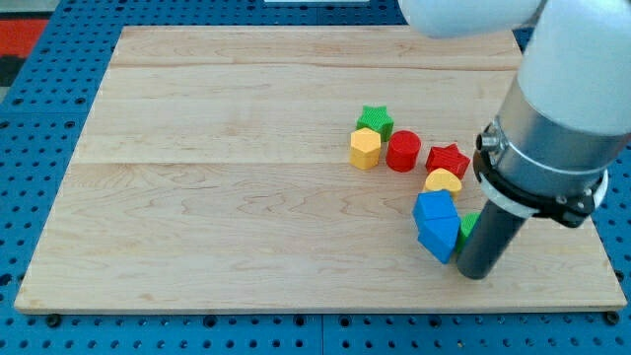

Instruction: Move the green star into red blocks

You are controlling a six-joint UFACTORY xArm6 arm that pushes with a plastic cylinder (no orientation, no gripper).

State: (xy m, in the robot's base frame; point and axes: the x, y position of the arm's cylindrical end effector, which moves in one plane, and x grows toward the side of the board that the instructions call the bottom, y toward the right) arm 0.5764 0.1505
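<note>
Right of centre in the frame, the green star (pixel 375 119) lies flat on the wooden counter (pixel 227 177). It is the uppermost block of a small cluster. A yellow hexagonal block (pixel 365 149) sits directly below the star and touches it. A red cylinder (pixel 402 151) stands just beside the star at its lower right, touching or nearly touching the yellow hexagonal block.

Further to the lower right lies a red star (pixel 448 158), just beside the red cylinder. A yellow heart-shaped block (pixel 443 181) sits below the red star, against it. Two blue blocks (pixel 436 225), touching each other, lie below the yellow heart-shaped block.

The arm enters from the upper right of the frame. No pincer is fitted, so no spread or pinched state applies: the arm ends in a dark rod. My tip (pixel 474 272) rests on the counter in the lower right of the frame, just beside the right edge of the lower blue block. A second green block (pixel 469 225) shows between the blue blocks and the rod; most of it is hidden, so its shape cannot be told.

The green star lies well apart from my tip, up and to the left of it, with both red blocks, the yellow heart-shaped block and the blue blocks in between.
</note>
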